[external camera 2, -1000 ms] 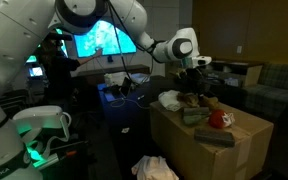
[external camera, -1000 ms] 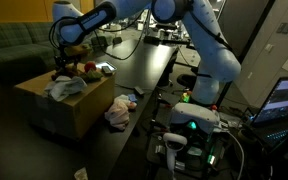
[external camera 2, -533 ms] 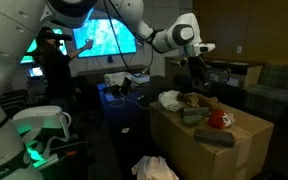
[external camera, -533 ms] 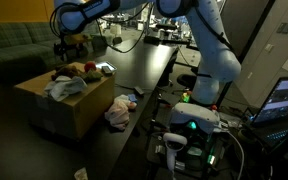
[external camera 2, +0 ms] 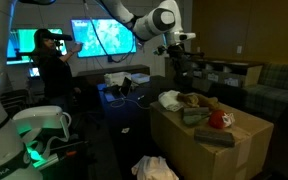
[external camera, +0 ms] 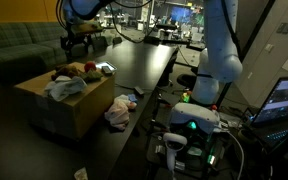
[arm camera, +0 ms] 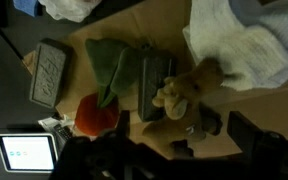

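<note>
My gripper [external camera: 77, 41] [external camera 2: 178, 66] hangs open and empty in the air above a cardboard box [external camera: 76, 108] [external camera 2: 198, 146]. In the wrist view its dark fingers [arm camera: 250, 136] frame the box top from above, the gripper [arm camera: 184, 138] holding nothing. Nearest beneath it lies a tan plush toy [arm camera: 180, 92] [external camera 2: 196, 100]. Beside the toy are a grey block [arm camera: 153, 82], a green cloth [arm camera: 114, 64], a red object [arm camera: 97, 114] [external camera 2: 219, 119] [external camera: 63, 72], a flat grey pad [arm camera: 48, 72] and a white cloth [arm camera: 239, 46] [external camera 2: 170, 98].
A crumpled cloth [external camera: 119, 112] [external camera 2: 154, 167] lies on the floor by the box. A small lit screen [arm camera: 26, 153] sits at the box's edge. A long dark table [external camera: 144, 62] runs behind. A person [external camera 2: 54, 65] stands by monitors. The robot base [external camera: 192, 122] glows green.
The arm has lifted up and away from the box top. The gripper has gone from part-shut to wide open, and the things on the box stay where they were.
</note>
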{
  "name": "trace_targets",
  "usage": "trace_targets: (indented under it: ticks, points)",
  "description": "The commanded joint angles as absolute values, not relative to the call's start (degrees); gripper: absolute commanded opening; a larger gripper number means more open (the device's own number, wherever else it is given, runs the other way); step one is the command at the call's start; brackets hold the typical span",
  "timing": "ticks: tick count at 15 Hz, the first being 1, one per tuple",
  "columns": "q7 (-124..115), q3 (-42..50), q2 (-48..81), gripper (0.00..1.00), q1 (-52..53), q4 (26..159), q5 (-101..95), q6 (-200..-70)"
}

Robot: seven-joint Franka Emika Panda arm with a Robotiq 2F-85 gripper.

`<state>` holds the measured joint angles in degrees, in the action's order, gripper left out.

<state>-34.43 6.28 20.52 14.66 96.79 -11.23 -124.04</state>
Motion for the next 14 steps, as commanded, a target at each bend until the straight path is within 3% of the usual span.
trace_targets:
  ticks: [1, 6, 14]
  points:
    - [-38.34, 2.58, 10.33, 1.0, 15.65, 111.05, -13.06, -125.7]
    - [-43.8, -4.0, 5.82, 1.0, 16.35, 123.4, -12.94, -127.82]
    - [-54.43, -11.94, 10.31, 1.0, 20.69, 133.55, -12.04, -139.27]
